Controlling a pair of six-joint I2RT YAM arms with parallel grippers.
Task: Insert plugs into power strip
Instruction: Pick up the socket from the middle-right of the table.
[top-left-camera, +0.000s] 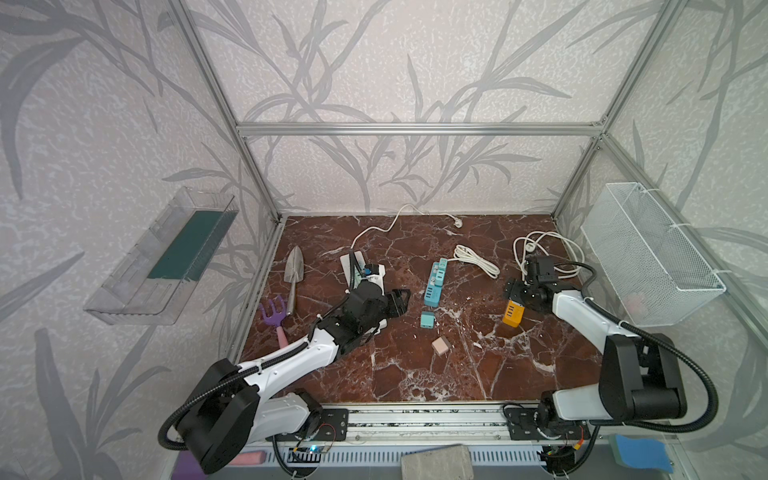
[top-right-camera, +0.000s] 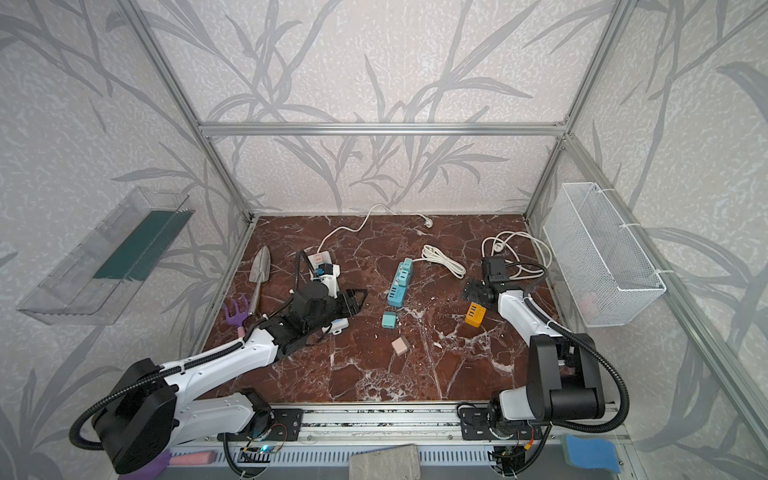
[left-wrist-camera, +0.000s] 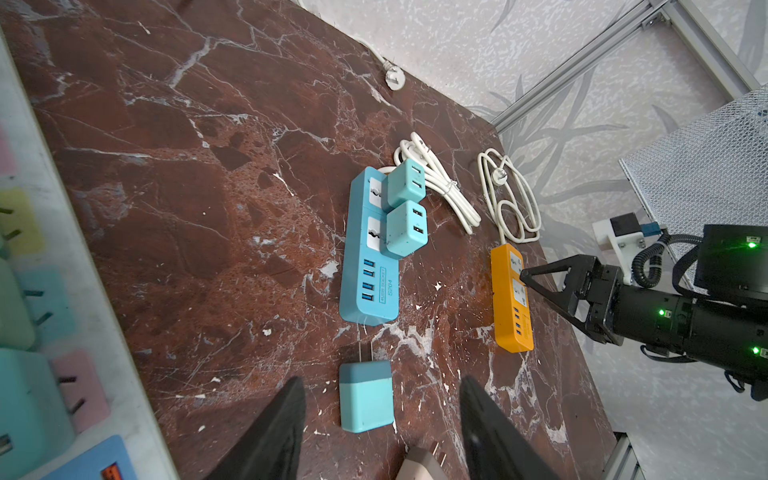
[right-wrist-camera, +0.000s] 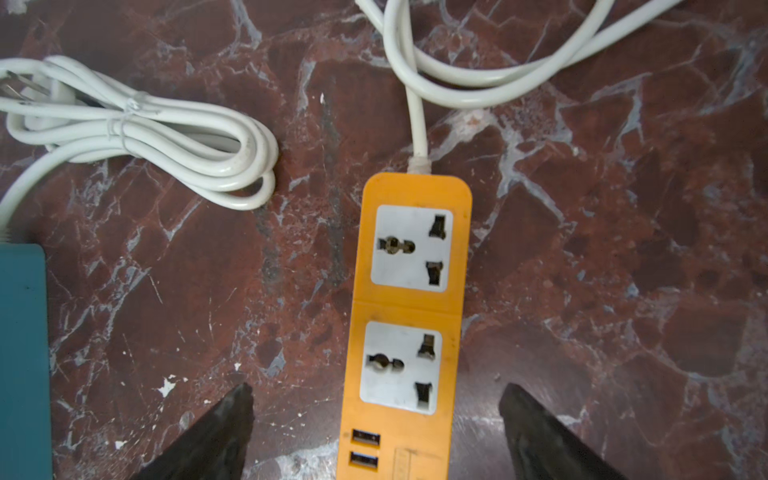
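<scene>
Your left gripper (left-wrist-camera: 382, 382) is open. The loose teal plug (left-wrist-camera: 365, 397) shows between its fingers with gaps on both sides, just near of the blue power strip (left-wrist-camera: 368, 291), where two teal plugs (left-wrist-camera: 405, 228) sit. Your right gripper (right-wrist-camera: 378, 388) is spread wide over the orange power strip (right-wrist-camera: 409, 307) on the right, clear of it. A pink plug (top-left-camera: 441, 345) lies nearer still.

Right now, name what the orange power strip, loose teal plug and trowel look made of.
Plastic, likely: the orange power strip, smooth with rounded corners, and the loose teal plug, matte, with thin metal prongs. The trowel looks bare metal: dull grey sheen.
</scene>
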